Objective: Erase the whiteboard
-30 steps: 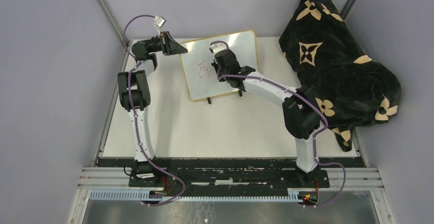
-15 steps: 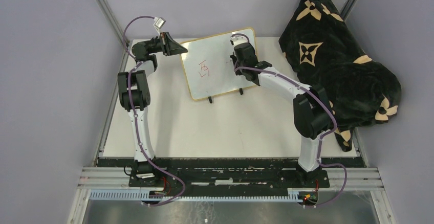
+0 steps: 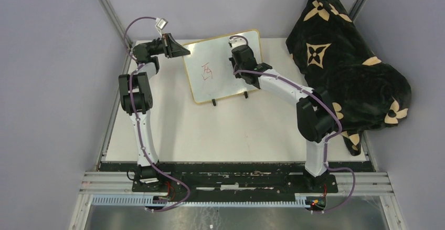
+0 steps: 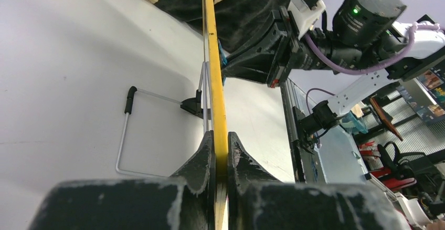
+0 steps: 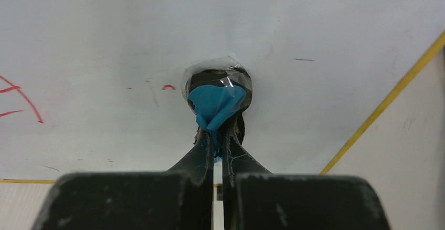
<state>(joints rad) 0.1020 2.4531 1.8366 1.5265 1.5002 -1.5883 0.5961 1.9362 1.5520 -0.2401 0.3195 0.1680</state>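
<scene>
Left gripper (image 4: 220, 154): jaws pinched tight on the edge of the small rectangular whiteboard with rounded corners and a thin yellow frame (image 3: 218, 85). The left wrist view is edge-on. The yellow frame strip runs straight out from between the fingers, and the board stands tilted on the flat white tabletop (image 3: 210, 130). A thin grey wire stand with a black tip (image 4: 129, 98) sits left of the fingers. The right arm is on the other side of the frame, right of the fingers.

Right gripper (image 5: 216, 135): jaws narrow, clamped on a small blue wiping pad with a dark round base, wrapped in clear film (image 5: 216, 100). The pad is straight ahead of the fingertips, and its face looks pressed against the white board surface. Tiny red specks (image 5: 168, 87) sit just left of the pad. Bigger red handwritten strokes (image 3: 208, 71) are further left of the right gripper, between the two grippers in the top view, not wiped. The yellow frame edge runs diagonally to the right of the right fingers.

Top view: the left gripper is at the board's upper left corner, and the right gripper is over the upper right part of the face. Two small black feet (image 3: 214, 102) sit at the board's near edge, on the table. A black plush blanket with a tan flower pattern (image 3: 341, 56) is heaped well right of the right gripper, clear of the board.
</scene>
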